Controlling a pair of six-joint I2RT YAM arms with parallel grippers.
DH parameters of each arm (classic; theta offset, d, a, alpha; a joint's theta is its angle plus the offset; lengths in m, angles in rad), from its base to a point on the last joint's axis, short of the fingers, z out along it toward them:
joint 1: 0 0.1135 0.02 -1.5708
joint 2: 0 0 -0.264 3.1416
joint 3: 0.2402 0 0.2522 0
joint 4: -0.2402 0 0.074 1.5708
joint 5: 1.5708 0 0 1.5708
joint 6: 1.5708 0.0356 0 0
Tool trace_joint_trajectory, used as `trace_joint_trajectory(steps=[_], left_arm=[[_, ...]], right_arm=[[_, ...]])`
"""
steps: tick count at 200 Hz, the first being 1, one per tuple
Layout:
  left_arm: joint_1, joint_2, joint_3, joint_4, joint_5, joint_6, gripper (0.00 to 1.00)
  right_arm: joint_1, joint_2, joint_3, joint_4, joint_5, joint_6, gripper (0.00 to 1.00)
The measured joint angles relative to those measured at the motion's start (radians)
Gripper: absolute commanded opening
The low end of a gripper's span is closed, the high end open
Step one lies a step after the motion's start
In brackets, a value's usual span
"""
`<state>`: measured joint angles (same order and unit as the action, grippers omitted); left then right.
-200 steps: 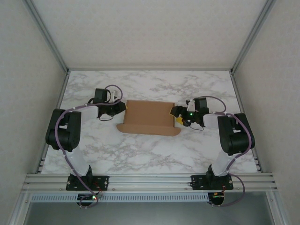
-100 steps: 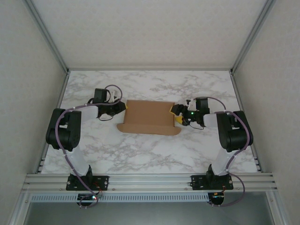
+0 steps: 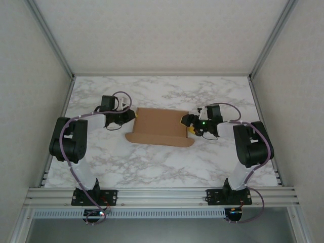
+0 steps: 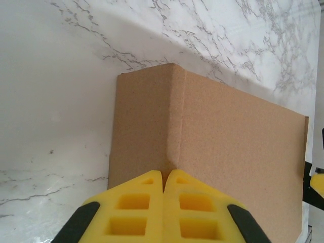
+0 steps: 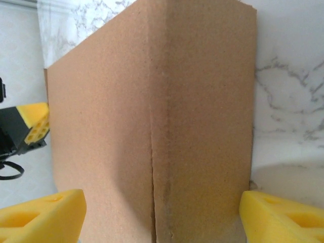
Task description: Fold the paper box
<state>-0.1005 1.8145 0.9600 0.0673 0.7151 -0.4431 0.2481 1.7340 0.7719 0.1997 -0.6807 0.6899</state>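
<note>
My left hand (image 4: pixel 163 174): closed, tips against the paper box (image 3: pixel 158 126). My right hand (image 5: pixel 161 200): wide, straddling its other end.

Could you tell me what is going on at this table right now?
Two robot arms are working on a brown paper box that lies on the marble table, one arm at each end. The left hand is shut, with its tips at the box's left end by a crease. The right hand is open, its fingers on either side of the box's right end; whether they touch it I cannot tell. A long flap juts out along the box's near side.
</note>
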Motion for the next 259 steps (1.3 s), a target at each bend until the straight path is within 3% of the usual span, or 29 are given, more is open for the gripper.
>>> trace_joint_trajectory(steps=[31,40,123,189,259], left_arm=[[0.005,-0.001,0.000,0.000,0.000,0.003,0.03],[0.006,-0.001,-0.001,0.000,0.000,0.003,0.03],[0.037,-0.002,-0.002,0.014,-0.025,0.003,0.01],[0.042,-0.003,-0.002,0.013,-0.032,0.002,0.00],[0.062,-0.005,-0.005,0.007,-0.033,0.003,0.01]], right_arm=[[0.012,-0.005,0.000,-0.018,-0.008,-0.005,0.84],[0.013,-0.005,0.000,-0.016,-0.013,-0.002,0.90],[0.071,0.031,0.037,0.008,-0.041,0.079,0.88],[0.077,-0.076,0.037,-0.130,0.027,-0.005,0.88],[0.061,-0.079,0.040,-0.193,0.044,-0.048,0.90]])
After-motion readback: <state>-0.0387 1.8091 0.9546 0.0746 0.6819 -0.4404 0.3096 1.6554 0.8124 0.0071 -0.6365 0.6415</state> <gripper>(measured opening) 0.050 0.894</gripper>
